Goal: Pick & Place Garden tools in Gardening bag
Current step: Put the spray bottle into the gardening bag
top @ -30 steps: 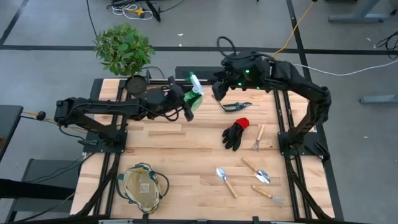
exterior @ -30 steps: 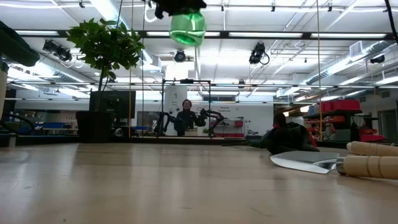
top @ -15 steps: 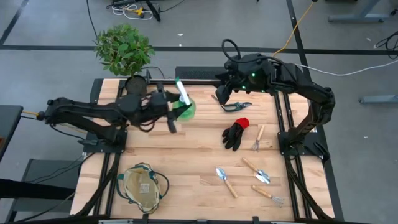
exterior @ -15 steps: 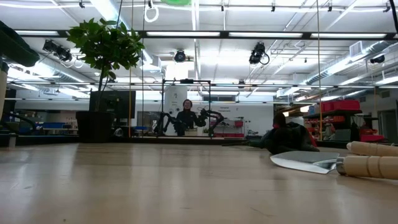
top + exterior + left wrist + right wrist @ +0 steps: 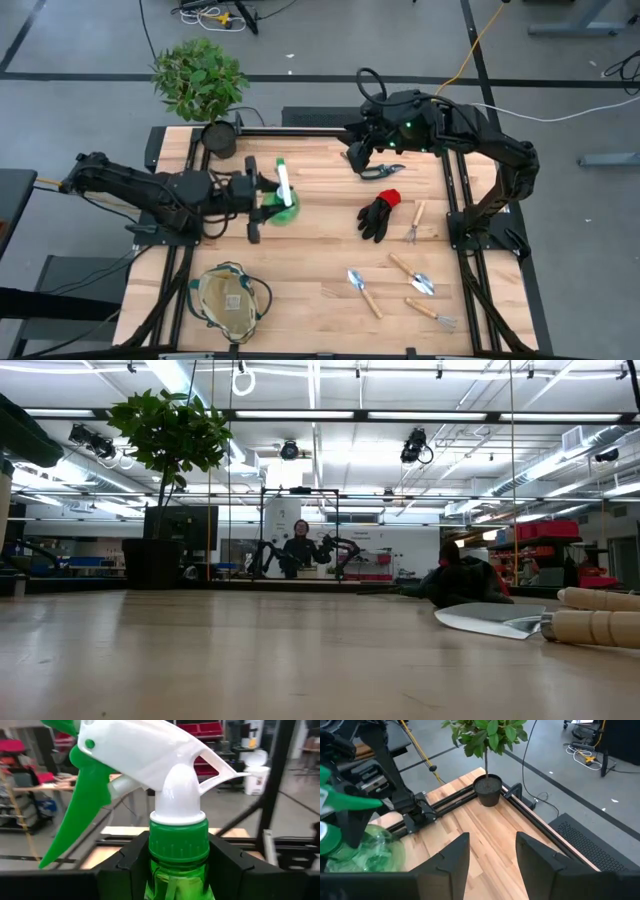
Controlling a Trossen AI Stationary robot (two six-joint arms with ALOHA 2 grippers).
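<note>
Spray bottle point(image 5: 283, 196) held aloft over mid-table, neck pinched in the left gripper point(image 5: 177, 865), well apart from the bag point(image 5: 232, 296) at the near edge. Right gripper point(image 5: 490, 852) spread, empty, above the shears point(image 5: 380, 170). Could slip or tip during carry (round, slick neck) and miss the bag's opening.

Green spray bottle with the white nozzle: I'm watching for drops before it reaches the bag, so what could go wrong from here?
The left hand grips the green plastic spray bottle only at its neck, so it may swing or slip. The round beige canvas bag stands open with its handles out to the sides, though the bottle could still catch on them.
</note>
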